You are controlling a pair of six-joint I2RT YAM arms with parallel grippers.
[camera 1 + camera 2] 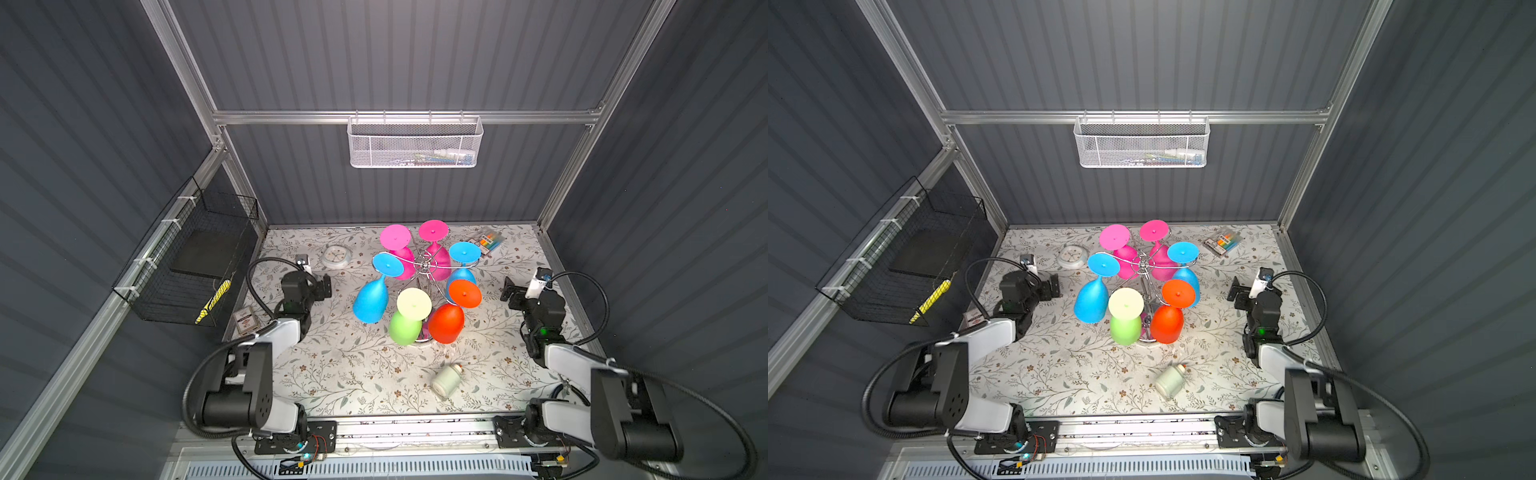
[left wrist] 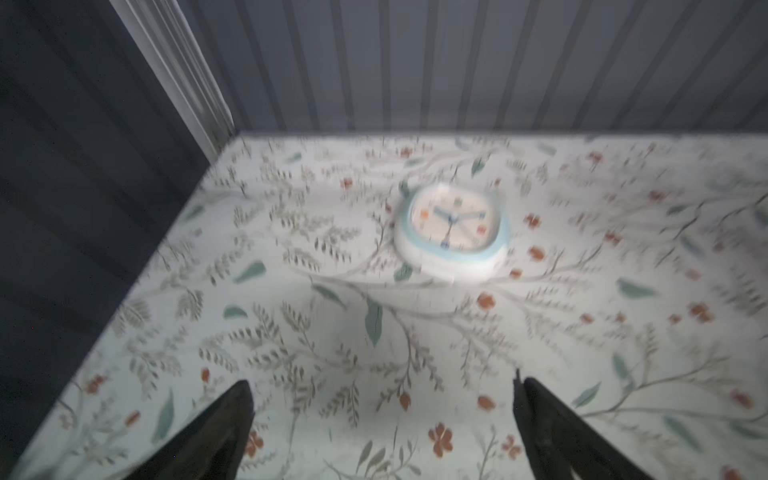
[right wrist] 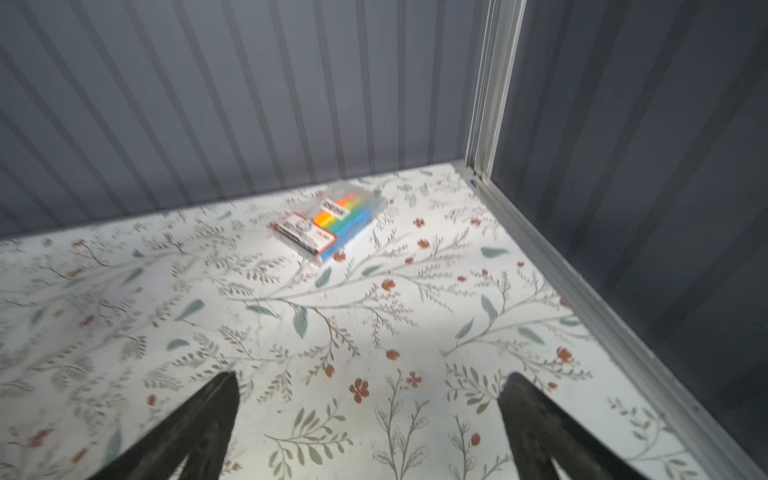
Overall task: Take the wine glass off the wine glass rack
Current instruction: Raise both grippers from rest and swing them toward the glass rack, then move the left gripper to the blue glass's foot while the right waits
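Rack centred on table, six glasses hanging bowl-down. Left gripper, right gripper: spread wide, empty, well apart from rack. Grip blue glass at bowl; slide foot outward along wire arm.

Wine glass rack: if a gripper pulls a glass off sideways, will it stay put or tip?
Probably tippy: the wine glass rack carries six wine glasses up on its arms over a small round base. It seems to stand loose on the floral tablecloth, so it may slide too. Chrome wire looks stiff, not floppy.
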